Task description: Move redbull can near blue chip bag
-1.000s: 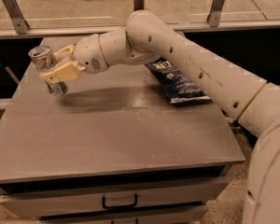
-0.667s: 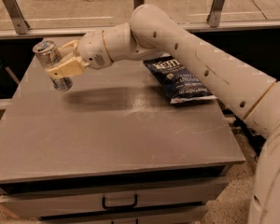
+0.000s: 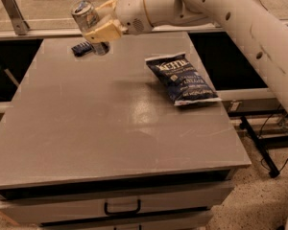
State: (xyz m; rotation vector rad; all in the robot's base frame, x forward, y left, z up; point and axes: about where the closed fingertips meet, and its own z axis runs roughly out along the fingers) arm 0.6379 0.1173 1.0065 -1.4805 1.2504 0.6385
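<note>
My gripper (image 3: pixel 97 27) is shut on the redbull can (image 3: pixel 88 22), a slim silver can with blue patches and a shiny top. It holds the can tilted and lifted above the far left part of the grey table (image 3: pixel 110 123). The blue chip bag (image 3: pixel 181 78), dark navy with white "Kettle" lettering, lies flat on the right side of the table, well to the right of the can and nearer to me. My white arm reaches in from the upper right.
A small flat dark blue bar-shaped packet (image 3: pixel 80 48) lies on the table just under and left of the gripper. A drawer with a black handle (image 3: pixel 122 208) is below the table's front edge. A railing (image 3: pixel 12 11) runs behind the table.
The gripper has carried the can further up and to the right. The dark blue packet now shows beneath it.
</note>
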